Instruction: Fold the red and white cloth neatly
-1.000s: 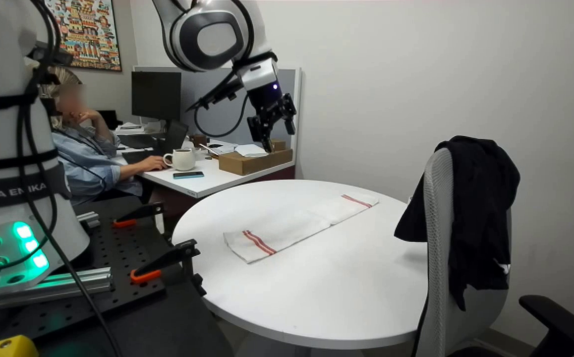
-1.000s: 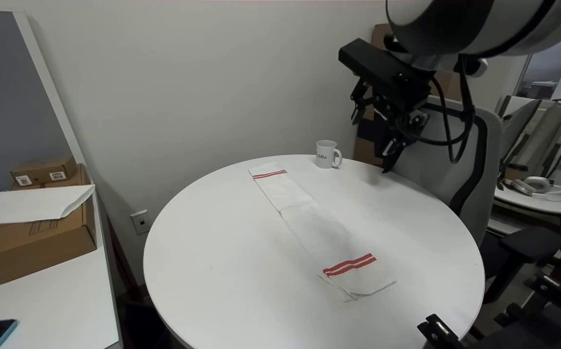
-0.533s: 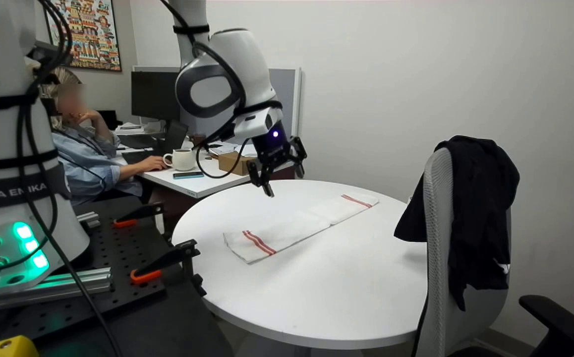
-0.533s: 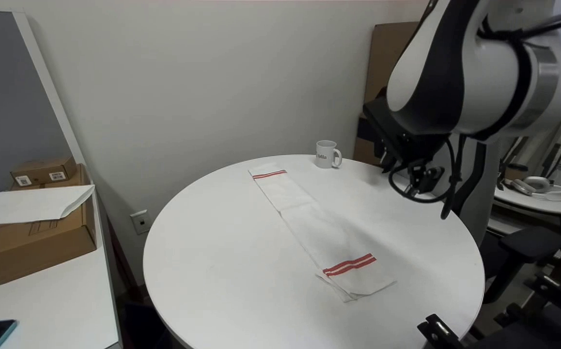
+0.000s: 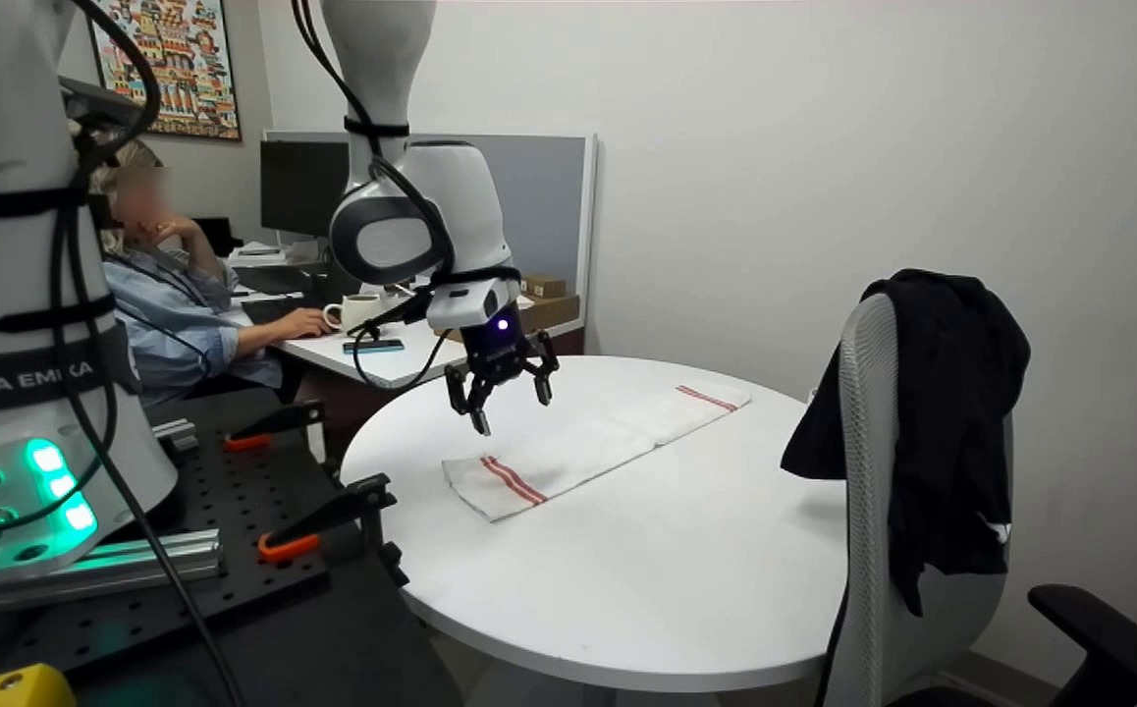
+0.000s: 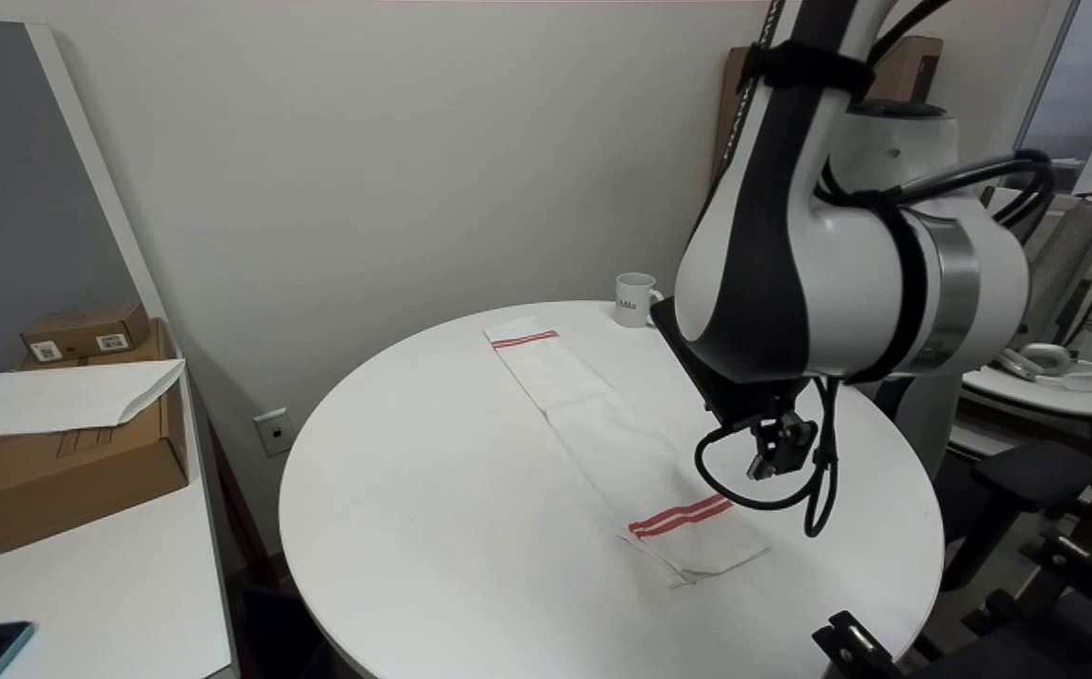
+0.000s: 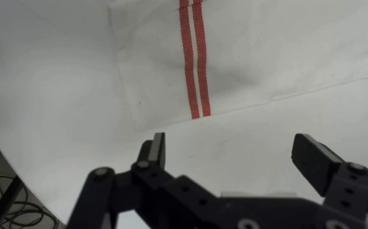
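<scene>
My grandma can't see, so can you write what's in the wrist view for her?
One end of a white cloth, with two red stripes, lies on a white table. Lower in the picture, the black end effector is open.

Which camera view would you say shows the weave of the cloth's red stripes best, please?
The wrist view: its close look down shows the texture of one pair of red stripes, with nothing covering them. Both exterior views show the pairs near both ends of the cloth, but smaller, as plain red lines.
</scene>
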